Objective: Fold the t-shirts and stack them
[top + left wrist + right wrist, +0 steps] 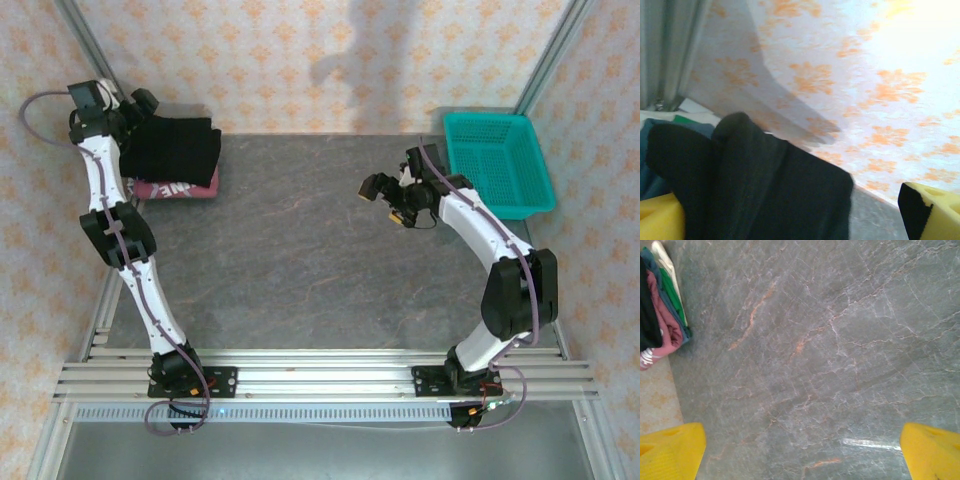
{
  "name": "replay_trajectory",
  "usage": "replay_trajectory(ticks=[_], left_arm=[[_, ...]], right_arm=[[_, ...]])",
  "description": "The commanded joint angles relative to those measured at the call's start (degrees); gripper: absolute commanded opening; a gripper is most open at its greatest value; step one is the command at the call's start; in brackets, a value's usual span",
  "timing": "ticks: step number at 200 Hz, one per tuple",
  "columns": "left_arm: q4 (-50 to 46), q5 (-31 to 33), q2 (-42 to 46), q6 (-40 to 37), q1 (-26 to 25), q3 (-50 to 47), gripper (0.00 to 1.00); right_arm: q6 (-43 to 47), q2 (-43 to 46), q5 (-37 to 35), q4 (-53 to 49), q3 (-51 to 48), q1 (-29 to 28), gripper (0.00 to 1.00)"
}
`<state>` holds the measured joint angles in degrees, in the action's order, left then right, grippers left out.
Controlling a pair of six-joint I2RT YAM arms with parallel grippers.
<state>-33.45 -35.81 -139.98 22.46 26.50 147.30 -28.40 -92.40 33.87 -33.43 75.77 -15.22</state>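
left arm: reaches to the far-left corner of the table
left gripper: jaws spread wide, clamping nothing; yellow pads sit at both lower corners of its wrist view
black t-shirt: far-left corner, right at the left gripper. In the wrist view the cloth sits between the fingers and laps over the left pad
black t-shirt, look: soft matte cloth, folded into a rough block with rounded, lumpy folds at the near edge
dark red t-shirt: directly under the black one, with the near edge sticking out and white lettering on it (too small to read)
stack edge, right wrist view: black on top of dark red, with thin green and teal cloth layers alongside. Can't tell what those garments are
table, look: flat grey stone-pattern surface with pale and rust veins and a slight sheen
right gripper: jaws wide apart, holding nothing, hovering over bare tabletop right of centre and well apart from the shirts. Yellow fingertips show at both lower corners
basket: teal plastic mesh, rectangular, far-right corner, near the right arm but not touching it
walls: pale wallpaper with an orange floral print and metal frame posts at the corners
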Motion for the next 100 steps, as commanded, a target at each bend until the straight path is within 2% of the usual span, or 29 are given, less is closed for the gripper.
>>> replay_trajectory(ticks=[1,21,43,60,82,100], left_arm=[[-3.5,-0.6,9.1,-2.3,-2.3,-0.1,1.0],[-8.2,4.0,13.3,-6.0,-4.7,-2.4,1.0],[-11.9,15.0,18.5,-8.8,-6.6,-6.8,1.0],[-11.9,20.7,23.3,-7.7,-6.7,-12.1,1.0],[-7.2,19.7,32.8,-6.2,-7.3,-23.2,1.0],[-3.0,20.1,41.9,-6.4,-10.5,-34.6,1.0]], right_arm=[[3.6,3.5,-2.9,-3.7,1.0,0.0,0.99],[6.5,6.4,-4.1,-6.7,0.6,0.4,0.99],[8.4,10.4,-3.6,-9.0,-1.0,2.2,0.99],[9.2,13.8,-2.7,-9.7,-3.0,4.0,0.99],[12.1,17.5,-3.4,-13.1,-4.2,5.8,0.99],[14.3,21.0,-6.4,-14.6,-5.3,7.7,0.99]])
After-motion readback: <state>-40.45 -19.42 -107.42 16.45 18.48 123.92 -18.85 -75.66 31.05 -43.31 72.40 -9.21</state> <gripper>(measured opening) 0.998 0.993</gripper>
